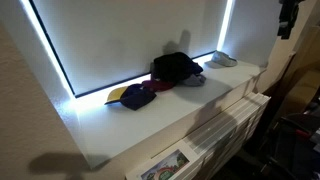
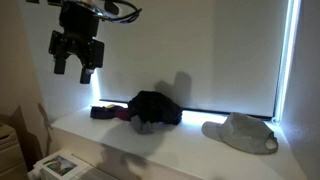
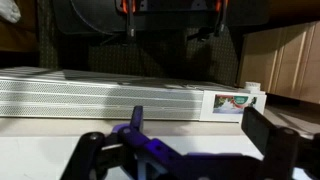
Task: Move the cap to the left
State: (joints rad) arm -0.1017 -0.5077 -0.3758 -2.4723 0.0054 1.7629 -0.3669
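Exterior views both show a white counter (image 1: 120,135) running under a drawn blind (image 1: 130,40) with bright strips of light along its edges. The cap (image 2: 240,132) is pale grey-white and soft. It lies flat on the counter at one end of the row of headwear, near the lit vertical edge of the blind and not far from the counter's end. In an exterior view the cap (image 1: 222,60) sits just short of the far corner, back against the blind. Next along is the black bundle (image 2: 155,108), well apart from the cap, with a bare strip of counter between them. A small grey piece (image 1: 193,80) touches the bundle on the cap's side; what it is cannot be told. Beyond the bundle, just beside it, lies the navy cap (image 1: 130,96), its yellow brim toward the blind. Past the navy cap the counter is bare up to its near end, and a bare band runs along the front edge before the whole row. The gripper (image 2: 74,68) hangs high, well apart from every cap. Its fingers (image 2: 61,66) are spread and hold nothing. In the wrist view the fingers (image 3: 275,135) stand wide at the frame's bottom. Between them shows a white slatted panel (image 3: 120,95) with a picture card (image 3: 232,102) at its end.
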